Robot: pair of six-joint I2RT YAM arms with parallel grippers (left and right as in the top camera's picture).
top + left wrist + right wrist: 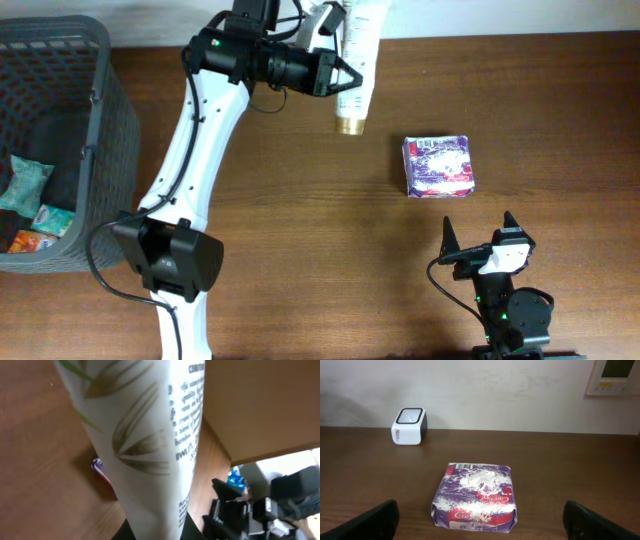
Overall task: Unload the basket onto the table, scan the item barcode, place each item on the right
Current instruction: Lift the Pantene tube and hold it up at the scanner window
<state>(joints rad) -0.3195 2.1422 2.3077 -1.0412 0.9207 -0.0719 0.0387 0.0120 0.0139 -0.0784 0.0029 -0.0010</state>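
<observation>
Over the far edge of the table point(300, 250), the left gripper point(350, 72) is clamped on a white tube point(358, 30), which hangs above the wood with its gold cap point(350, 125) pointing toward the near edge. From the left wrist view the tube point(145, 450) fills the frame, showing leaf drawings and small print. A purple packet point(438, 166) lies flat right of the middle of the table, well apart from the tube. Near the near edge, the right gripper point(478, 232) stands wide open and holds nothing, its fingers point(370, 520) facing the packet point(476, 496). A white scanner point(409, 426) sits at the far edge by the wall. At the left edge stands a grey basket point(100, 110) with packets inside.
</observation>
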